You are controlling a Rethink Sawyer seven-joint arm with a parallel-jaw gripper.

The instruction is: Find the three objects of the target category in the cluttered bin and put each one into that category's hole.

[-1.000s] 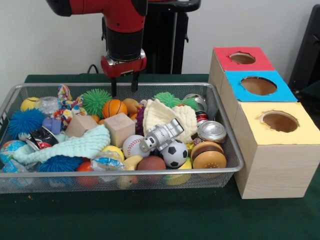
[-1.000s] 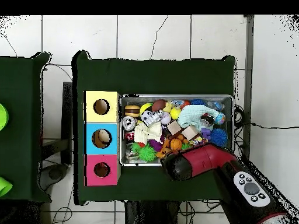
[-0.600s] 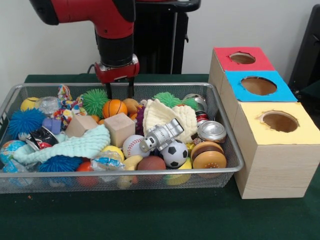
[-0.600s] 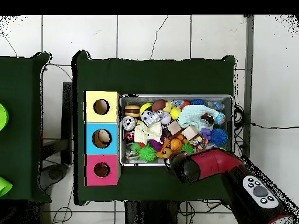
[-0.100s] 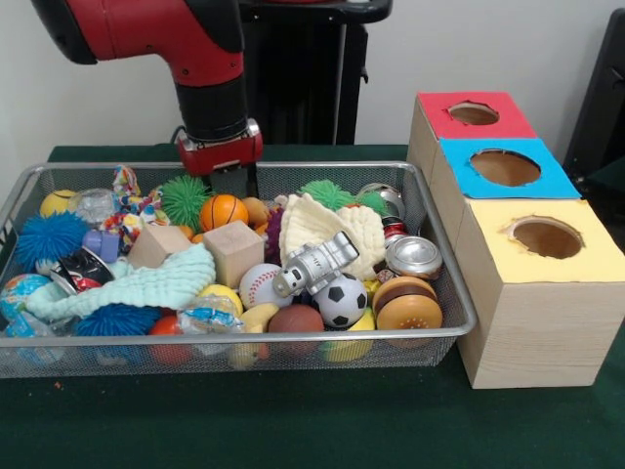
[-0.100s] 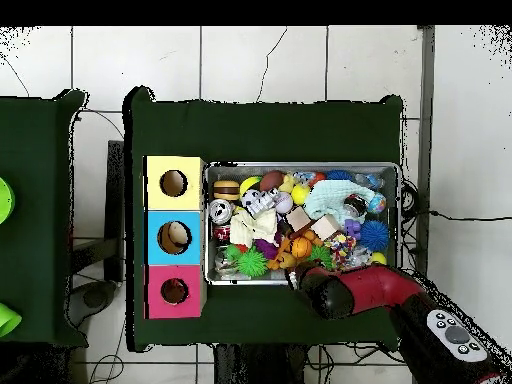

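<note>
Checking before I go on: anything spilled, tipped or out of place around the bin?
Nothing stands out. All the toys sit inside the bin, none on the green cloth. The three boxes stand in a row beside it.

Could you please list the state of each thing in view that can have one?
Pincer: low at the bin's far rim, open.
Bin: full of clutter.
Red box: hole open.
Blue box: hole open.
Yellow box: hole open.
Can: on its side.
Wood cube: atop the pile.
</note>
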